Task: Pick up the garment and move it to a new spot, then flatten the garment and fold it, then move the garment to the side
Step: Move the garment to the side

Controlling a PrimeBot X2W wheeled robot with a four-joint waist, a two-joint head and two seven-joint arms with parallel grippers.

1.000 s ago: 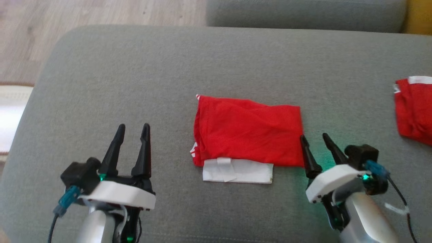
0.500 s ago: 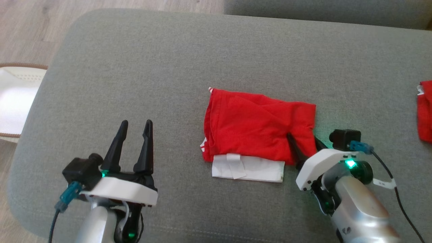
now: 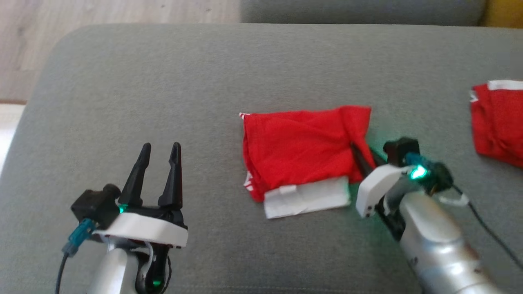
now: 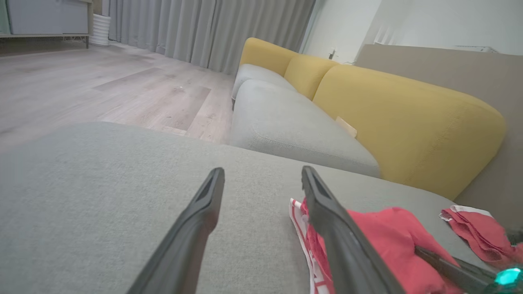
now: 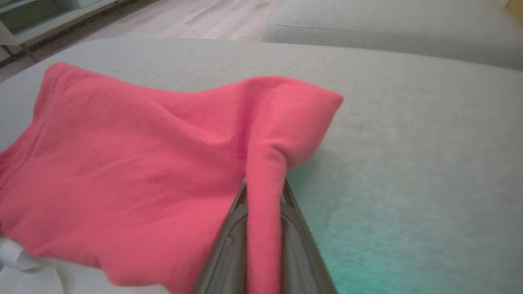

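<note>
Closest to me, my left claw (image 3: 161,147) hovers over the near-left part of the broad grey fabric cushion (image 3: 204,81), its two dark fingers apart with nothing between them. In the left wrist view the left claw (image 4: 263,171) points across the cushion, with the garment just to its right.

My right claw (image 3: 361,157) is clamped on the right edge of the folded red cloth garment (image 3: 298,151). The right wrist view shows it best: a ridge of red fabric (image 5: 122,155) runs down between the fingers of my right claw (image 5: 264,192), pinched tight. The rest of the garment lies on the middle of the cushion, with its white band (image 3: 306,198) on the side nearest me (slightly skewed).

Further right, well apart, lies a second red cloth piece (image 3: 496,122) with a white edge. Beyond the cushion are pale wooden floor (image 3: 122,12), a yellow sofa back (image 4: 408,122) and grey curtains (image 4: 204,28).
</note>
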